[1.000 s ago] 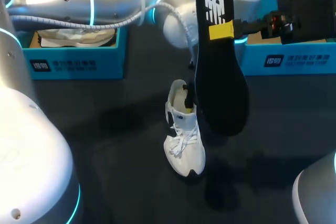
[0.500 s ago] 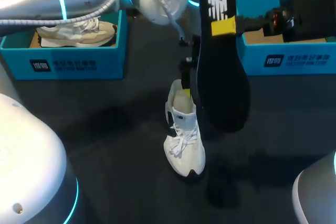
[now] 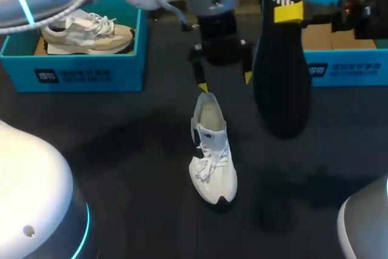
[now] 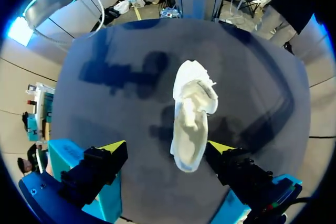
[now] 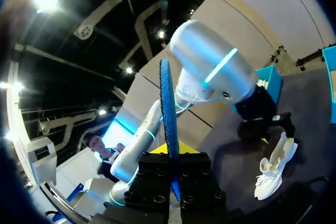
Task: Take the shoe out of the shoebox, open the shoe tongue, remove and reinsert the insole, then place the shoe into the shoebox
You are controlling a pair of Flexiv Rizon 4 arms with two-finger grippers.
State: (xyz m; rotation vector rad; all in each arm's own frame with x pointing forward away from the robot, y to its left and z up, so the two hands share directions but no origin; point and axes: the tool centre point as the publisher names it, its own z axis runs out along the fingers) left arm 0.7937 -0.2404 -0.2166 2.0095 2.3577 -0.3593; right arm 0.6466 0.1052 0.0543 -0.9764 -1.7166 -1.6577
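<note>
White and soft-looking, the shoe [image 3: 212, 150] stands on the dark table [image 3: 121, 162]. The left gripper [image 3: 225, 82] hangs wide open and empty just above its heel, and the right gripper [image 3: 290, 12] pinches the black insole [image 3: 282, 71] in the air.

In the left wrist view the shoe [image 4: 191, 114] lies under the spread fingers [image 4: 113, 148].

In the right wrist view the insole [image 5: 169, 103] stands edge-on in the closed gripper [image 5: 170, 153]. It looks light and bendable, so a hold near its heel end seems best.

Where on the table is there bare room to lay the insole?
Bare table between the white shoe and the left shoebox, and right of the shoe, before the right shoebox. Crowded just behind the shoe, under the left gripper.
</note>
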